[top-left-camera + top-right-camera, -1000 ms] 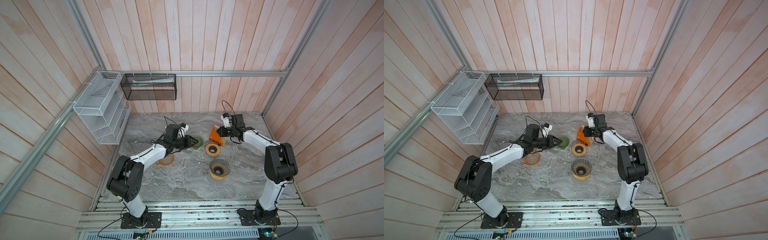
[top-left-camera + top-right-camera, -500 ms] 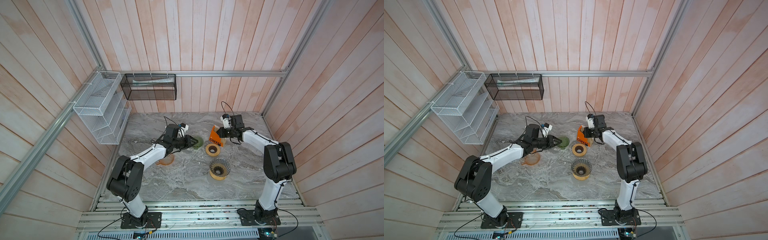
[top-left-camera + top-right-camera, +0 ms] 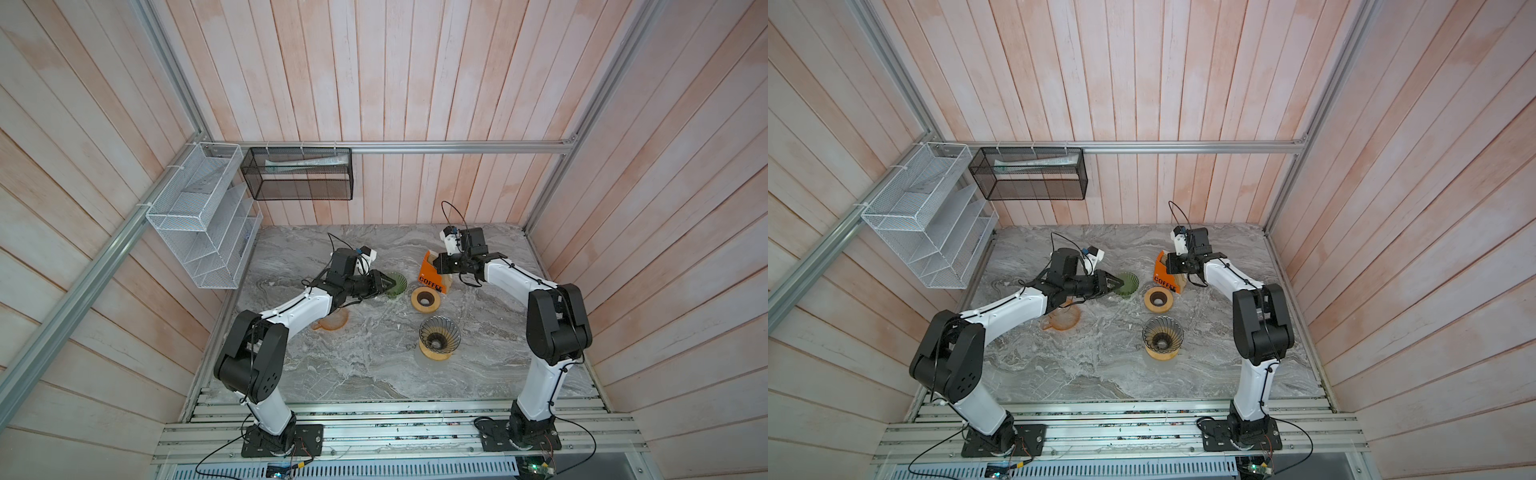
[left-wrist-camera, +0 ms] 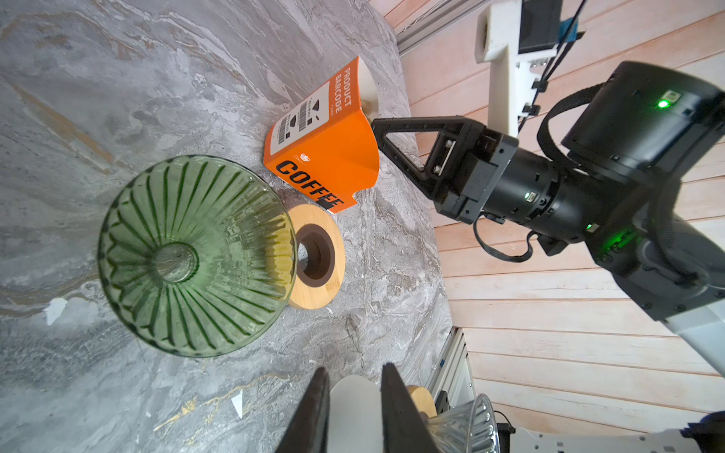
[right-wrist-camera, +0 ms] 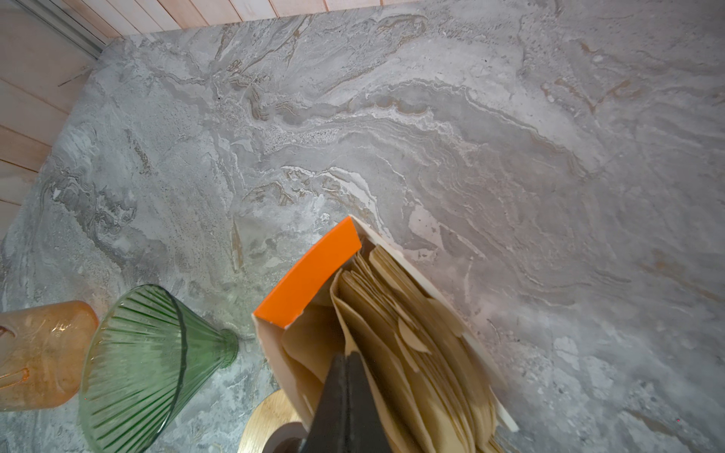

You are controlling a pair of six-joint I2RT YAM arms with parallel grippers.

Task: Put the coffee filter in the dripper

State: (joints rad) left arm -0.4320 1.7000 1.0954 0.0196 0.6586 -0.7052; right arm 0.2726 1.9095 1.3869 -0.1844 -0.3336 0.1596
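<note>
Found right gripper jaws pressed together inside the orange box, possibly nipping one coffee filter; cannot confirm. Noted filters as tan, folded, curved-edged sheets standing packed in that box. Found left gripper jaws parted, just beside green dripper standing upright on the marble table. Logged wooden ring near both.
</note>
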